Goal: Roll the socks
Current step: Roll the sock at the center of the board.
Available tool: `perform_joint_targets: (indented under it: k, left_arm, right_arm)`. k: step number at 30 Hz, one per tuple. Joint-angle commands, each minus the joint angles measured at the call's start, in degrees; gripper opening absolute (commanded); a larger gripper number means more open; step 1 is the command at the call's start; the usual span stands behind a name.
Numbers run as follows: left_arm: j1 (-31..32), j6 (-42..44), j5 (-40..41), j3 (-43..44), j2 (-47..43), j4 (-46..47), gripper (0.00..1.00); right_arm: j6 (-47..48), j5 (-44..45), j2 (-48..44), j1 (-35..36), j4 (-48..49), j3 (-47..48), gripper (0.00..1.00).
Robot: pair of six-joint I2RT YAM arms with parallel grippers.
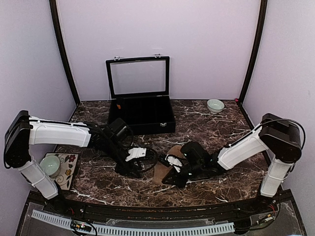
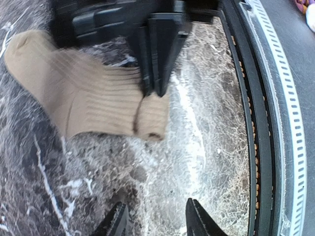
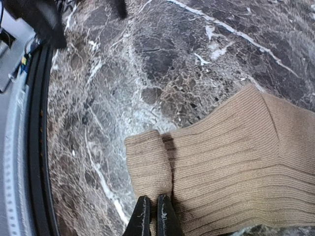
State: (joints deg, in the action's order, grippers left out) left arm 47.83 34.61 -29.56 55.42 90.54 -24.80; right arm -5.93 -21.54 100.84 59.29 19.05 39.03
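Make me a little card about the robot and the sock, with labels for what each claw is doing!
sock: tan sock flat on the marble table, one end folded into a small roll
right arm: right claw shut, pinching the sock at the roll
left arm: left claw open, holding nothing, near the roll
at the back: open black case, small bowl
left edge: cup on a flowered tile

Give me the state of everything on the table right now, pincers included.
tan sock: flat on the table, one end rolled over once.
right pincer: shut, tips on the sock at the roll.
left pincer: open, empty, clear of the sock.
black case: lid open, standing upright.
bowl: upright, far right corner.
cup: upright on the patterned tile.
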Motion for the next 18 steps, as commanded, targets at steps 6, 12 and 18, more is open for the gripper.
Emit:
perform_joint_targets:
  k: [6, 12, 18]
  left_arm:
    - [10.21, 9.31, 5.89, 1.94, 3.49, 1.15, 0.32]
    - [11.39, 9.95, 6.73, 7.31, 9.35, 1.37, 0.33]
    - [11.58, 11.90, 9.16, 7.47, 12.86, 3.71, 0.29]
  right_arm:
    - [-19.86, -10.08, 7.91, -3.00, -5.25, 1.39, 0.00]
    - [-23.15, -9.70, 10.34, -3.99, -9.95, 3.32, 0.00]
    - [-23.91, -8.28, 10.00, -4.41, -13.59, 3.43, 0.00]
